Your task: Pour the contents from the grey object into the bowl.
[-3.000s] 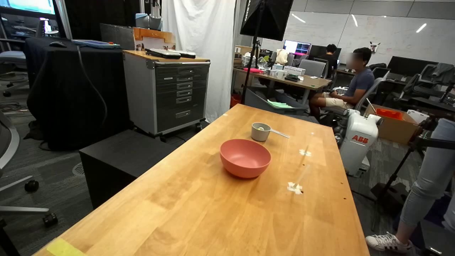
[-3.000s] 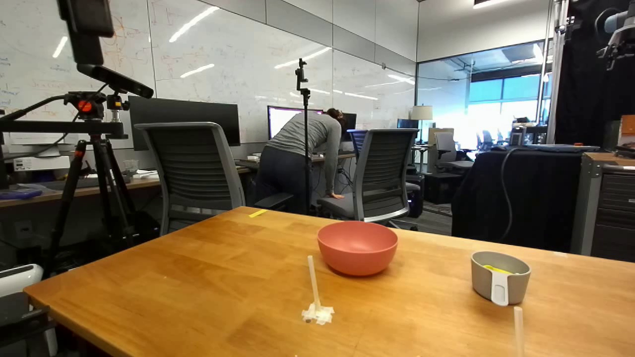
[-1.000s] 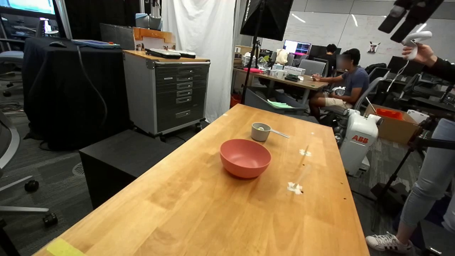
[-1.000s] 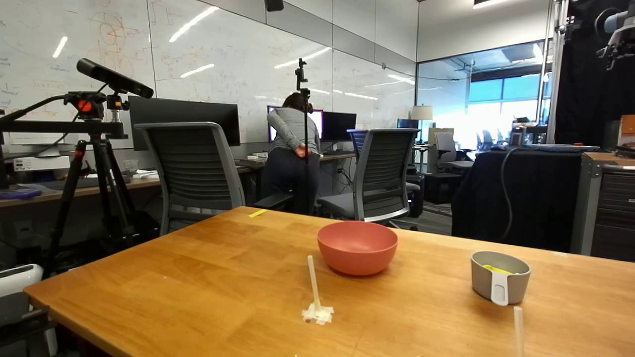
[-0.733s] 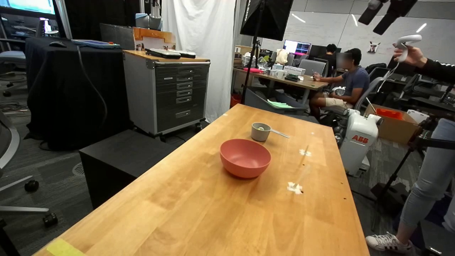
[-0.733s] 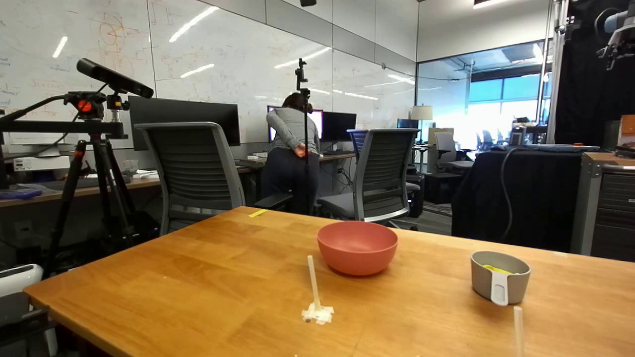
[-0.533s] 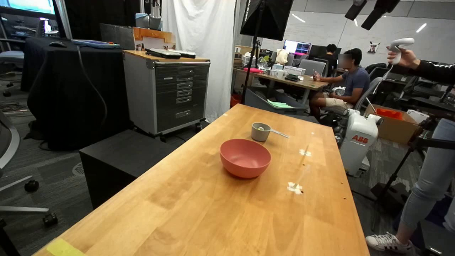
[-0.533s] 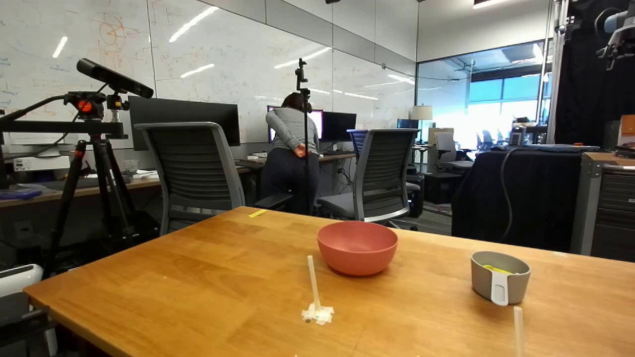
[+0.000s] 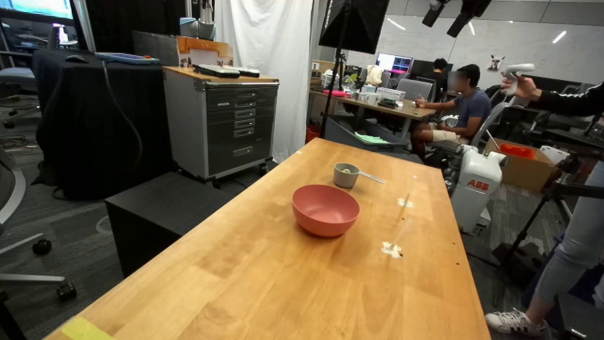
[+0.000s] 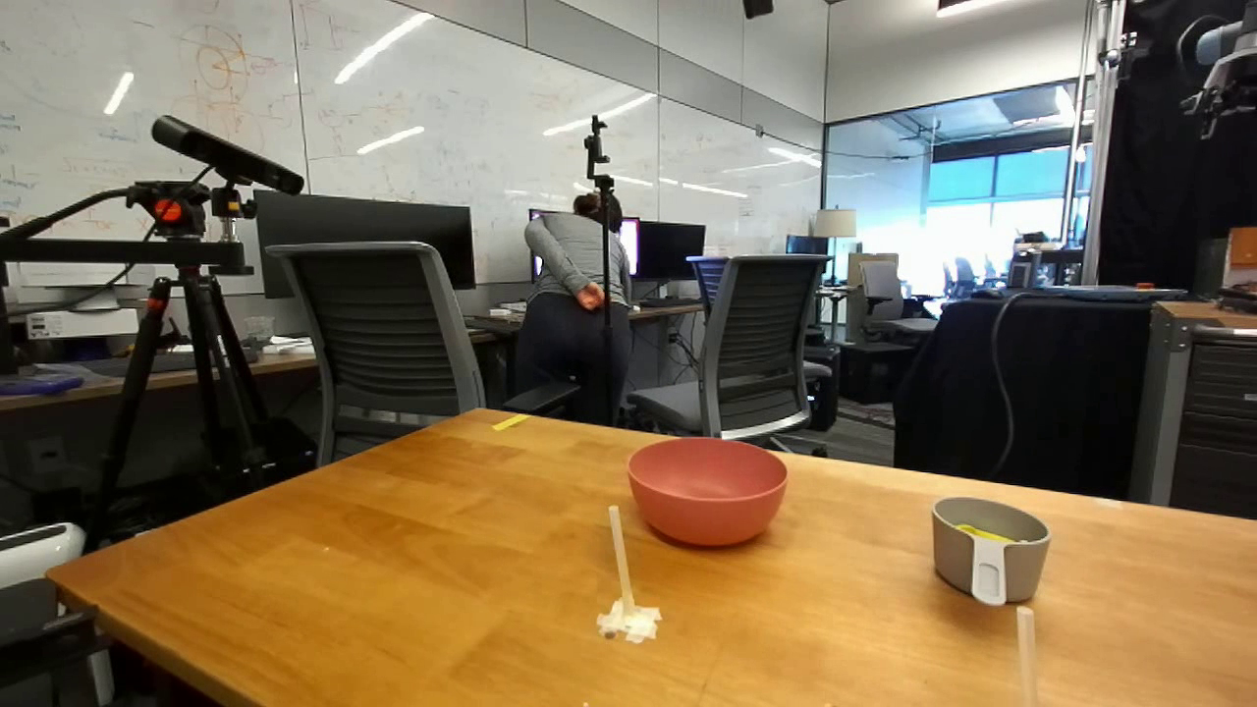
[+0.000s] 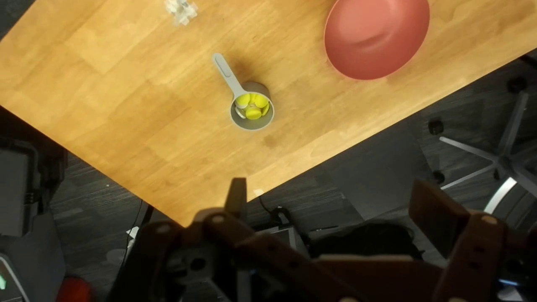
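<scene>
The grey cup [image 9: 345,179] stands upright on the table with its handle out to one side; it also shows in an exterior view [image 10: 1019,574] and in the wrist view [image 11: 251,124]. The contents, yellow pieces [image 11: 253,113], lie inside it. The pink-red bowl [image 9: 325,225] sits near the cup, upright and empty; it also shows in an exterior view [image 10: 707,513] and in the wrist view [image 11: 377,63]. My gripper [image 9: 442,27] is high above the table, away from both. In the wrist view its fingers [image 11: 329,184] are wide apart with nothing between them.
Thin pale sticks [image 10: 622,560] stand taped to the wooden table [image 9: 245,274], and another stick [image 10: 1026,653] is near the cup. A person's hand with a white controller [image 9: 518,74] shows behind the table. A black box [image 9: 170,203] stands beside the table's edge.
My gripper has come into an exterior view and moved left across its top, high over the table. The hand with the controller has moved left too. Cup and bowl have not moved.
</scene>
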Robot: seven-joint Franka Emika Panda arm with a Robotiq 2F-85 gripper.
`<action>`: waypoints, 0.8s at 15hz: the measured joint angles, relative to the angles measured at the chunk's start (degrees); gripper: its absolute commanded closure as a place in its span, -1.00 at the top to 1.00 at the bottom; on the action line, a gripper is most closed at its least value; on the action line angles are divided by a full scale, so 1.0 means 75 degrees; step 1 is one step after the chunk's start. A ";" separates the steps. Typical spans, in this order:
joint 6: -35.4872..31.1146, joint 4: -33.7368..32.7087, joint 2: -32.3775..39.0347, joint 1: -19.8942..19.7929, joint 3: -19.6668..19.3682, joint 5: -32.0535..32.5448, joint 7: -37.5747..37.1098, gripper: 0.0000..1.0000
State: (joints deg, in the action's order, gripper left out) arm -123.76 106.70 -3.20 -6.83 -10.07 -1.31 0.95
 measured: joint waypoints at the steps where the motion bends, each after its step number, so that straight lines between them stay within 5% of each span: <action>1: -0.0053 -0.0185 0.0181 -0.0046 -0.0003 -0.0026 0.0027 1.00; 12: -0.0514 -0.1187 0.2048 -0.0463 -0.0004 -0.0322 0.0610 1.00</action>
State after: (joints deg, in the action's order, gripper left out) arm -127.62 97.80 12.16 -10.31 -10.10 -3.73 5.52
